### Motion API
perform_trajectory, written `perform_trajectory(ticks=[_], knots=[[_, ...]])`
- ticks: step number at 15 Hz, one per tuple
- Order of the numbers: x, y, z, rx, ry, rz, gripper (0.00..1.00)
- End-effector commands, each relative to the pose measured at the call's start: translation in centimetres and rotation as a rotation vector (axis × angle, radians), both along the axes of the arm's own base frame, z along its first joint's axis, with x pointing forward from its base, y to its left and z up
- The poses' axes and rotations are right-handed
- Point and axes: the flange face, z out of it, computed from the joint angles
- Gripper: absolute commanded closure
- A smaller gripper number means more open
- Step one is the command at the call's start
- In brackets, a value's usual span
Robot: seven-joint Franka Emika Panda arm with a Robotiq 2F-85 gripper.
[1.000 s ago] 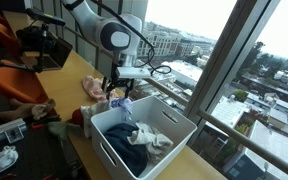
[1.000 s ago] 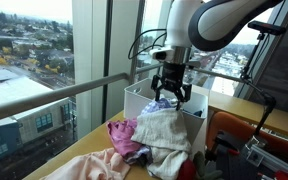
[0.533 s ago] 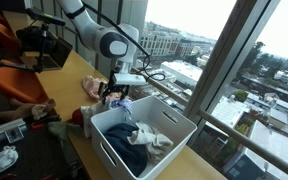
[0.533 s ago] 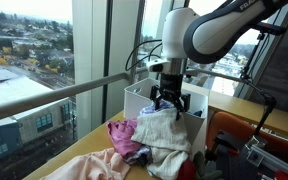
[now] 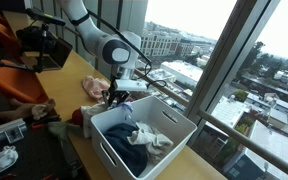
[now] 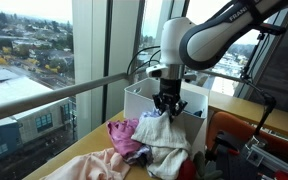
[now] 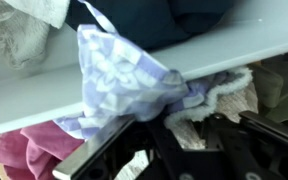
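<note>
Window-side worktop [image 5: 76,68] above a city. We see the lavender cloth [image 7: 124,72] draped over the white bin's [image 7: 34,100] rim, by the window edge, because its tail trails into the bin. We cannot tell whether the claw grips it.

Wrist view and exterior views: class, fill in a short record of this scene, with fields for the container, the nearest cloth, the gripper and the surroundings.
container: white plastic bin, holding a dark blue garment
nearest cloth: lilac patterned fabric, lying against the bin wall
gripper: black Robotiq gripper, low beside the bin, at the fabric; grip unclear
surroundings: pink cloth on wooden table
</note>
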Motion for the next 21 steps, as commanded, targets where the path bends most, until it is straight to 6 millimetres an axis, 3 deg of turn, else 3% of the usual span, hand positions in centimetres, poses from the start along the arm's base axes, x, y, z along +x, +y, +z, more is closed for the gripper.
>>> perform_trajectory(ticks=[1,3,7,15,19,21], knots=[[1.0,-1.4,2.2,-0.005,-0.015,-0.033,0.95],[1.1,-2.5,4.8,-0.011,-0.044,-0.051,1.00],[0.8,-5.5,11.4,-0.007,-0.089,-0.111,0.98],[1.3,-13.4,27.6,0.009,-0.243,-0.240,0.98],[2.4,-15.6,34.7,0.003,-0.340,-0.267,0.98],[2.8,-16.3,37.0,0.000,-0.380,-0.276,0.98]])
